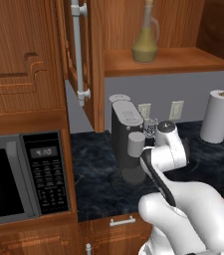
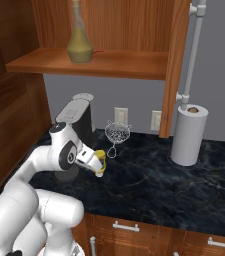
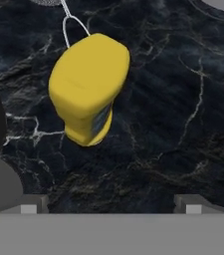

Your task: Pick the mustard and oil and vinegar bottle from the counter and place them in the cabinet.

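One of the two bottles is already put away: the oil and vinegar bottle (image 1: 145,37) stands upright on the shelf of the cabinet (image 1: 168,61), whose door (image 1: 78,55) hangs open. The mustard (image 3: 88,87) remains on the counter (image 2: 184,185), seen from above in the hand view, with the wire loop of a small mesh strainer (image 2: 117,134) just behind it and a dark coffee machine (image 1: 126,134) to one side.

The gripper (image 2: 95,167) hovers over the mustard with its jaws spread wide and nothing between them; the fingertips (image 3: 31,205) sit apart at the bottom of the hand view, and the bottle lies above them, not between.

The step in hand looks like the approach for the grasp. To do it well, the hand should first shift so the bottle sits centred between the two fingers, then descend straight down. The bottle's cross-section appears oblong, so closing across its narrow sides should give the firmer hold. The descent should stay clear of the strainer handle and the coffee machine, since a nudge could topple the slim bottle.
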